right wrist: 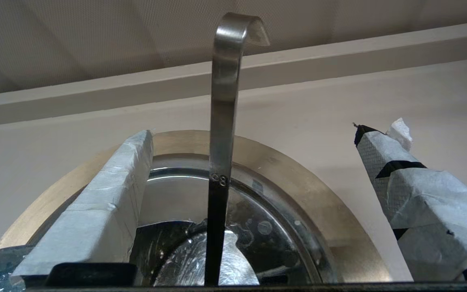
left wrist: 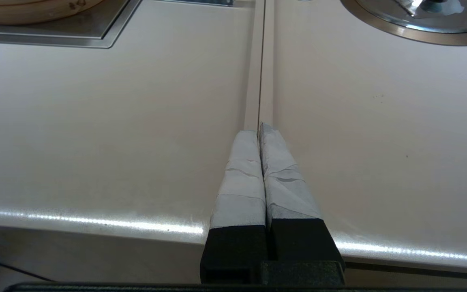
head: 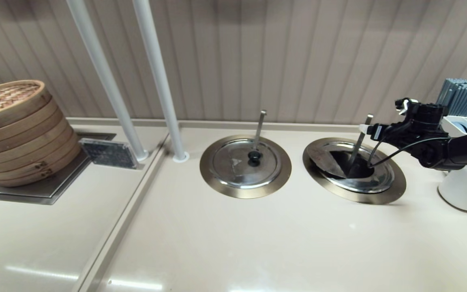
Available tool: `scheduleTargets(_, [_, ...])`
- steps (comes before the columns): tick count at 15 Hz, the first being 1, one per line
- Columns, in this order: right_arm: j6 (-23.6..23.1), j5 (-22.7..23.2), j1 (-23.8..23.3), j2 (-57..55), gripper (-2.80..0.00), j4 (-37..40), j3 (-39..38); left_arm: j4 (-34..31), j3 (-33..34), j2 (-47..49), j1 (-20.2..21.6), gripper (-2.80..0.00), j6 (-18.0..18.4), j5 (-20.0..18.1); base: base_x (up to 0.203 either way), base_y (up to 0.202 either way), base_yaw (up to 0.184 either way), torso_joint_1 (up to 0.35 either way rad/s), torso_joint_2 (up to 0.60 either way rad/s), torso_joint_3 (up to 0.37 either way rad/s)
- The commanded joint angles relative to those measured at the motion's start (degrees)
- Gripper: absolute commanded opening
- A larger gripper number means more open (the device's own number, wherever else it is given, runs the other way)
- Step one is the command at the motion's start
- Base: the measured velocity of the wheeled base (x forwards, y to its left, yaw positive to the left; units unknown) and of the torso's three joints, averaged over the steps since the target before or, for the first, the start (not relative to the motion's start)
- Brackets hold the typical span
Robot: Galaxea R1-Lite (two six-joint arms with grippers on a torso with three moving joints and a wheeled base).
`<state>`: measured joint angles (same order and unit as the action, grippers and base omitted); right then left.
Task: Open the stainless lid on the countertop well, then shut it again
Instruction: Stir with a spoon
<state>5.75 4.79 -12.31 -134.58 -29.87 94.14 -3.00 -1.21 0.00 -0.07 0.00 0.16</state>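
On the far left of the bench, a stack of woven bamboo steamers sits on a recessed steel tray. A small dark placard leans beside it. Two pale round poles rise from the bench against the ribbed wall panelling.

My left hand is parked low over the front edge of the bench, over the seam between two sections, tape-wrapped fingers pressed together with nothing between them.

At centre, the twin lid lies flat in its brass-coloured ring, round and shiny, with a black knob and a small triangle mark. A nearly upright steel handle rises behind its knob.

To the right, the countertop well has the same wide flat brass-coloured ring. The stainless lid sits within that ring; a dark wedge-shaped opening shows in it, and the slanted ladle handle sticks out through that opening. Its flat steel strip ends in a hook.

My right hand hovers just above the well's right side, fingers spread apart, gripping nothing. The ladle handle stands between the fingers.

White containers and a grey ribbed holder stand at far right.
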Motion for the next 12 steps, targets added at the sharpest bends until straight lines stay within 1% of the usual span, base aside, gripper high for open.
scheduleTargets(1, [0.1, 0.6, -1.0, -2.4, 0.00, 2.0, 2.7, 0.0, 0.1, 0.0, 0.0, -2.80, 0.0, 0.0, 0.000, 0.000, 0.000, 0.000, 0.00, 0.000])
scheduleTargets(2, [1.0, 2.0, -1.0, -2.8, 0.00, 2.1, 3.1, -0.1, 0.0, 0.0, 0.0, -2.80, 0.0, 0.0, 0.000, 0.000, 0.000, 0.000, 0.00, 0.000])
scheduleTargets(4, [3.0, 6.4, -1.0, -2.8, 0.00, 2.1, 3.2, -0.1, 0.0, 0.0, 0.0, -2.80, 0.0, 0.0, 0.000, 0.000, 0.000, 0.000, 0.00, 0.000])
scheduleTargets(7, [3.4, 8.1, -1.9, -3.3, 0.00, 2.1, 3.8, 0.0, 0.0, 0.0, 0.0, -2.80, 0.0, 0.0, 0.000, 0.000, 0.000, 0.000, 0.00, 0.000])
scheduleTargets(9, [5.8, 10.3, -2.0, -3.6, 0.00, 2.1, 3.8, -0.1, 0.0, 0.0, 0.0, -2.80, 0.0, 0.0, 0.000, 0.000, 0.000, 0.000, 0.00, 0.000])
scheduleTargets(12, [6.2, 12.5, -2.2, -4.9, 0.00, 1.8, 3.9, -0.1, 0.1, 0.0, 0.0, -2.80, 0.0, 0.0, 0.000, 0.000, 0.000, 0.000, 0.00, 0.000])
